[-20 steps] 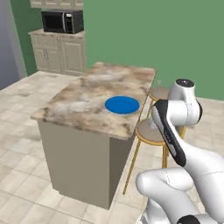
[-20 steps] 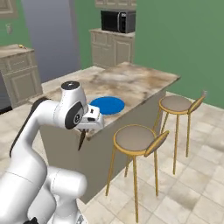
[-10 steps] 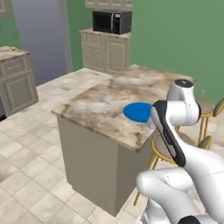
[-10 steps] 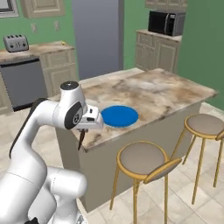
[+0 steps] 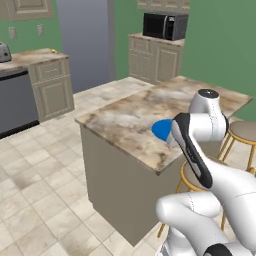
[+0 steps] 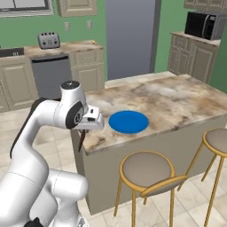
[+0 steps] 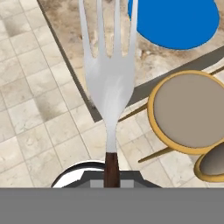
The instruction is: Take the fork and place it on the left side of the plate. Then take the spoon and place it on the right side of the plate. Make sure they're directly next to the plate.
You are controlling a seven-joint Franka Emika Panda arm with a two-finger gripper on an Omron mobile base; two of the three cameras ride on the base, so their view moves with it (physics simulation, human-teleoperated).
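Observation:
My gripper [image 6: 84, 131] hangs off the near left corner of the island, shut on the fork [image 7: 109, 74]. In the hand view the fork's silver tined head points away from the camera and its dark handle runs down between the jaws. From the right base view the fork [image 6: 81, 141] shows as a thin dark strip below the hand. The blue plate [image 6: 128, 121] lies flat on the marble top near the island's front edge, to the right of the gripper. It is partly covered by my arm in the left base view, plate [image 5: 161, 129], and sits at upper right in the hand view, plate [image 7: 175, 22]. The spoon is out of view.
The marble island [image 6: 177, 99] drops off at its edge just under the fork. Two round stools [image 6: 146, 170] [image 6: 219, 139] stand along its front side. A microwave [image 6: 201, 25], a toaster [image 6: 48, 40] and a dishwasher [image 6: 52, 75] line the back walls. Tiled floor lies to the left.
Both base views have swung round the island, so the camera has moved. The counter and plate now sit closer and further right. The fork stays in the shut gripper.

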